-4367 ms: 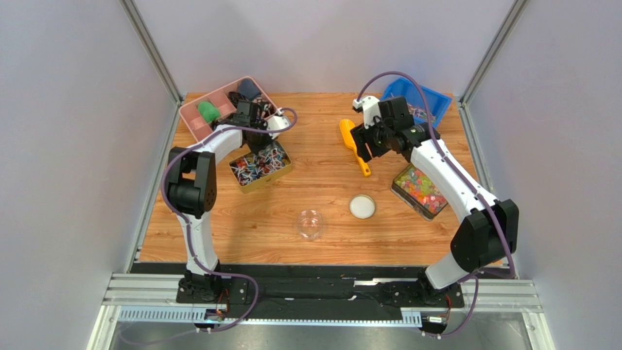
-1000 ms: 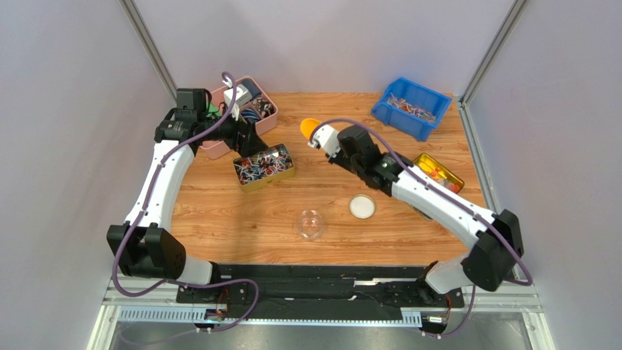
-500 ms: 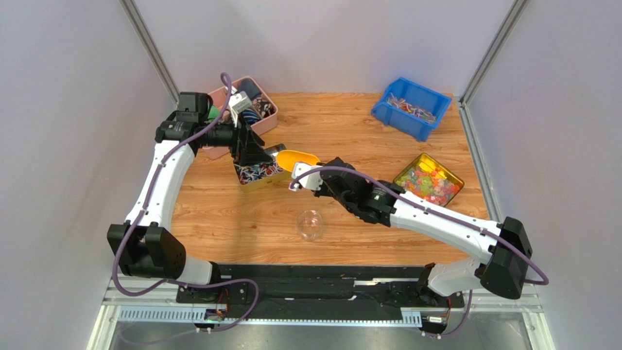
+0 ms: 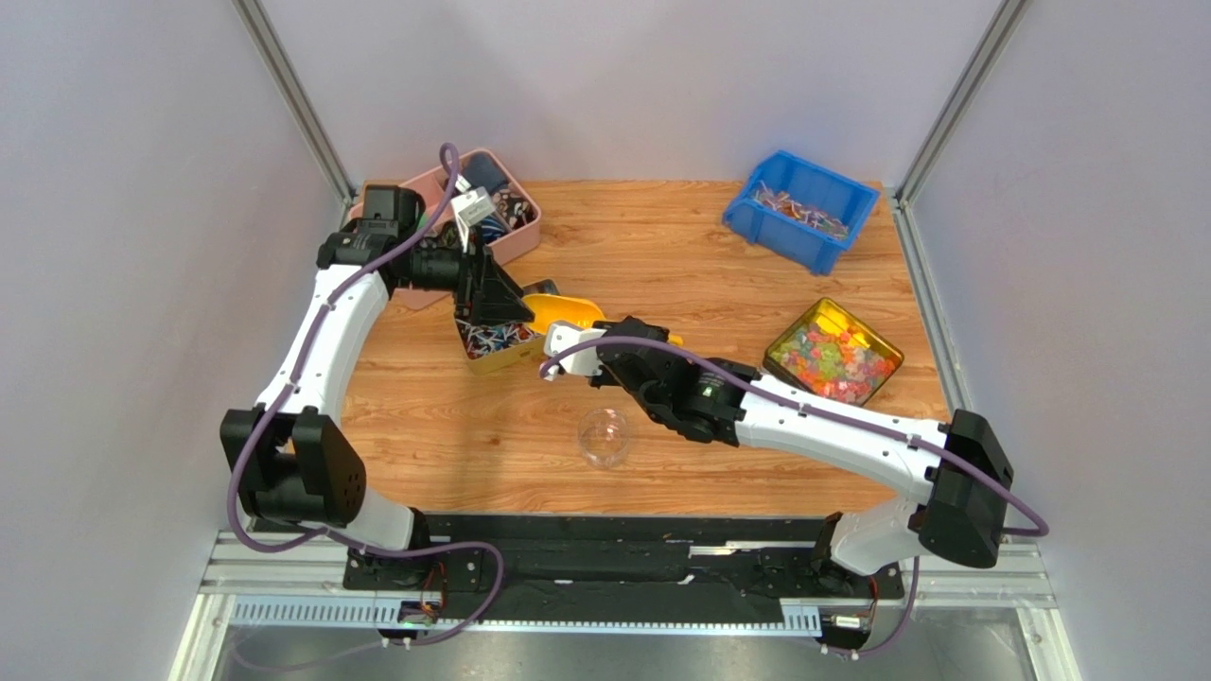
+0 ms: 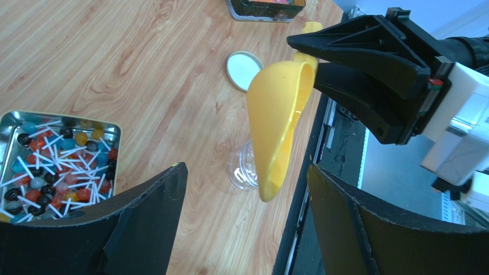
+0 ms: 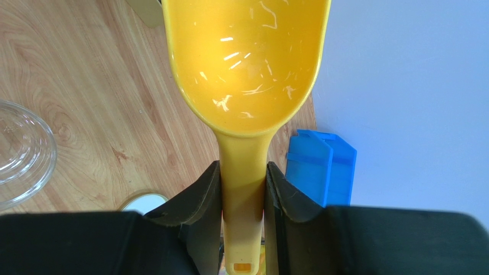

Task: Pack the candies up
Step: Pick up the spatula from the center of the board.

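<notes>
The candies (image 4: 491, 338) (image 5: 54, 163) are small red, dark blue and orange sweets with white sticks, filling a metal tin (image 5: 109, 129) at the left. My right gripper (image 4: 621, 349) (image 6: 242, 169) is shut on the handle of a yellow scoop (image 4: 569, 308) (image 6: 247, 57) (image 5: 278, 114). The scoop's bowl is empty and hangs just right of the tin. My left gripper (image 4: 509, 301) (image 5: 247, 169) hovers over the tin's right edge, open, with the scoop's tip in front of its jaws and untouched. A clear jar (image 4: 607, 437) (image 5: 241, 172) (image 6: 23, 152) stands below the scoop.
A round white lid (image 5: 242, 67) (image 6: 143, 203) lies right of the jar, hidden under my right arm in the top view. A tin of bright gummies (image 4: 833, 351), a blue bin (image 4: 800, 210) (image 6: 318, 172) and a pink tray (image 4: 427, 291) stand around the table.
My right arm has swung the scoop from the back of the table down and left to the tin. The left gripper shifted slightly toward it and its jaws opened wide.
</notes>
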Robot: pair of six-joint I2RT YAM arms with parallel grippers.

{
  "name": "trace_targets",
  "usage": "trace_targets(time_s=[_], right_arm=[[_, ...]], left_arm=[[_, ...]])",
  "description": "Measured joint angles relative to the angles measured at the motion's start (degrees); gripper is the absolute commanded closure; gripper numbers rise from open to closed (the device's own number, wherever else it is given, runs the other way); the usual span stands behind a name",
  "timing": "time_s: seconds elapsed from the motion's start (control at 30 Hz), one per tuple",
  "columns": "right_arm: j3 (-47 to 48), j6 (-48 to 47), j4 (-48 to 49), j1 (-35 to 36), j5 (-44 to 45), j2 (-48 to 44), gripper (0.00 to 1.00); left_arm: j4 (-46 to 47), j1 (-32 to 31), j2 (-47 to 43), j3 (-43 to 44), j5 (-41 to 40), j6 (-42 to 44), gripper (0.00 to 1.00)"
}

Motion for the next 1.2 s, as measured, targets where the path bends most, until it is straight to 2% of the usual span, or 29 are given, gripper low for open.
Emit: trace_targets(time_s=[0.07,0.1,0.37,0.4,0.67,0.73,0.8,0.83,0.9,0.93,1.0,1.2], right_arm=[[0.52,-0.15,0.2,0.55,0.35,0.24,1.0],[0.81,-0.2,0.28,0.87,0.59,0.46,1.0],[2.89,-0.22,1.31,2.23,1.66,3.52,1.0],[3.23,-0.24,1.53,2.29,1.99,3.98,1.0],[4.39,-0.46,2.82,2.29,3.87,5.68,1.0],[4.39,-0.46,2.84,2.32,3.98,5.7,0.99],[4.46,-0.39,3.04,2.38,3.87,5.7,0.95],[4.5,-0.39,3.13,2.51,3.8,5.7,0.87],[4.5,-0.22,3.06,2.51,3.74,5.7,0.66],[4.52,-0.13,2.91,2.49,3.63,5.7,0.51],[4.83,0.11,2.1,2.49,2.82,5.57,0.46],[4.96,1.14,-1.99,2.71,-3.37,1.22,0.45]], left_arm=[[-0.04,0.0,0.5,-0.09,0.15,0.07,0.19],[-0.11,0.0,0.7,-0.13,0.2,0.09,0.25],[-0.17,-0.13,1.79,-0.2,0.76,0.15,0.43],[-0.17,-0.13,1.84,-0.22,0.76,0.13,0.49],[-0.28,-0.24,1.88,-0.26,1.03,0.33,0.77],[0.13,-0.35,1.88,-0.33,0.68,0.96,0.9],[0.76,-0.35,1.88,-0.44,-0.07,1.9,1.0],[0.94,-0.37,1.95,-0.44,0.07,2.25,1.0],[0.81,-0.42,1.95,-0.44,0.44,2.38,1.0],[0.79,-0.46,1.95,-0.44,0.52,2.4,1.0],[0.37,-0.5,1.95,-0.55,0.61,2.36,1.0],[-1.27,-0.55,2.1,-0.83,1.64,2.86,1.0]])
